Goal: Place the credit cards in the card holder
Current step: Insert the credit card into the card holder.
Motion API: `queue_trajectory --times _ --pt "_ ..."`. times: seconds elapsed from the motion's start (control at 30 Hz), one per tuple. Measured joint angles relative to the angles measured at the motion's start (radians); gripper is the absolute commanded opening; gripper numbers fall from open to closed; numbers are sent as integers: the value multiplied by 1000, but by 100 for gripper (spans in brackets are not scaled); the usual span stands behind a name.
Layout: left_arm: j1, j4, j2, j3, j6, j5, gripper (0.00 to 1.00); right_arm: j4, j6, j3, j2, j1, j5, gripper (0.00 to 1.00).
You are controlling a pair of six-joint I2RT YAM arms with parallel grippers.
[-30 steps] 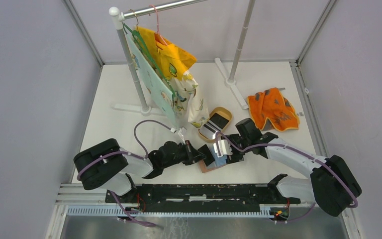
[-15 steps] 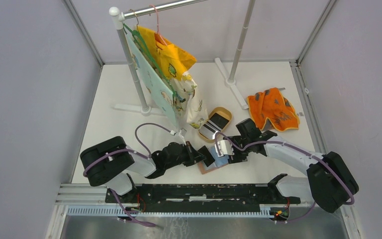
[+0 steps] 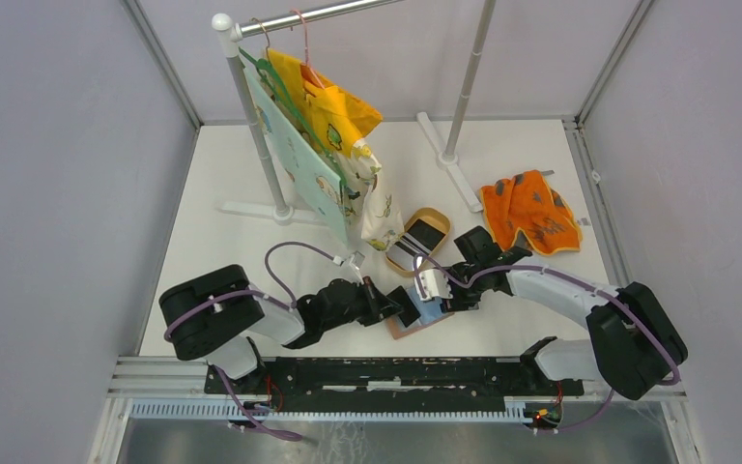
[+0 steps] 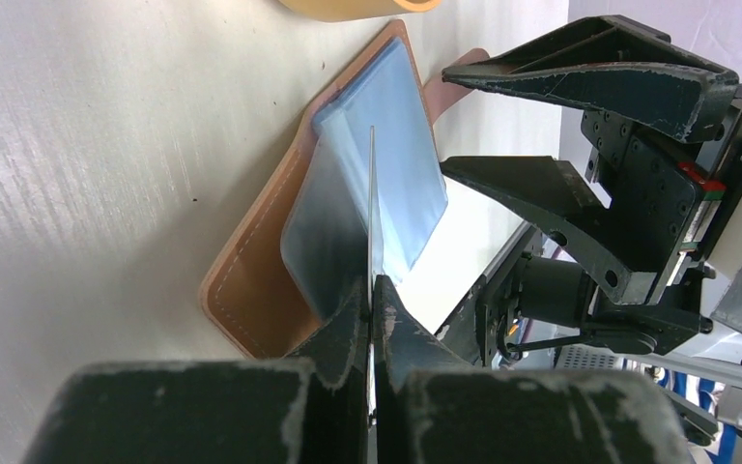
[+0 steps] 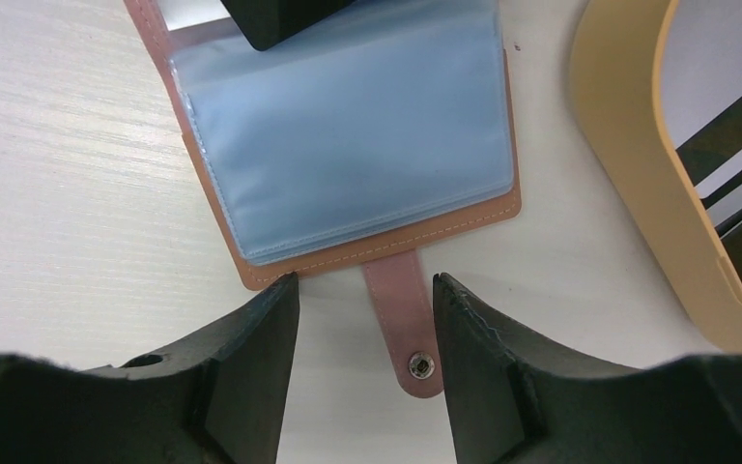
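- Top external view, nearest the arm bases: the left tool [image 3: 406, 311] and the right tool [image 3: 441, 301] meet over the card holder [image 3: 412, 325]. It lies open and flat on the desk [image 3: 531, 145], about midway between the two arms.
- Left wrist view: the left tool [image 4: 372, 290] is clamped together on a credit card [image 4: 372, 203], held on edge so that only its thin rim shows. The card's far end reaches in among the holder's grey-blue sleeves [image 4: 401, 145], with one sleeve lifted beside it. Whether the card sits inside a pocket I cannot tell.
- Right wrist view: the right tool [image 5: 362, 282] has its fingers apart. The strap tab [image 5: 403, 329] at the holder's edge lies on the desk between them.
- Just beyond the holder stands a tan dish [image 3: 442, 220] with two more cards [image 3: 415, 244] in it, one striped and one dark.
- Farther off to the right, an orange cloth [image 3: 529, 213] lies crumpled on the desk.
- Farthest back is a clothes rack [image 3: 251, 116] with hanging garments [image 3: 333, 116].
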Motion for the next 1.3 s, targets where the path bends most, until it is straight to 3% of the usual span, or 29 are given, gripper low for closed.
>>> queue_trajectory --times 0.5,1.3 --pt "-4 151 113 -23 -104 10 2 -13 9 11 19 8 -10 52" --pt "-9 165 142 -24 -172 45 2 3 34 16 29 42 2 49"
